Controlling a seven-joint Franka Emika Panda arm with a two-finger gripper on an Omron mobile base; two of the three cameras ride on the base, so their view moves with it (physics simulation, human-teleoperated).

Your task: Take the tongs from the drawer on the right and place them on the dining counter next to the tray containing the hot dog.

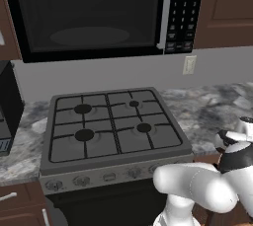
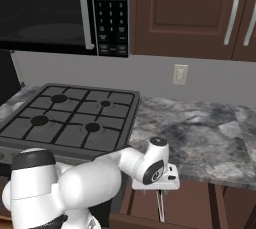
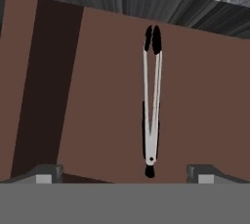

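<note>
The tongs [image 3: 150,142] lie flat on the floor of the open drawer [image 3: 97,96], silver arms ending in two black tips at the far end and a black cap at the near end. My gripper [image 3: 124,175] hovers above their near end, open, one fingertip [image 3: 45,174] on each side with nothing between them. From the right base view, my hand hangs just below the worktop edge over the pulled-out drawer [image 2: 192,205], and the tongs [image 2: 160,207] show as a thin pale line beneath it. The dining counter, the tray and the hot dog are out of view.
A four-burner stove [image 1: 113,121] stands left of the drawer, with a black microwave [image 1: 89,13] above it. The grey marbled worktop [image 2: 200,133] overhangs the drawer's back. Dark brown wall cabinets [image 2: 190,13] hang above. A dark appliance [image 1: 7,106] sits at far left.
</note>
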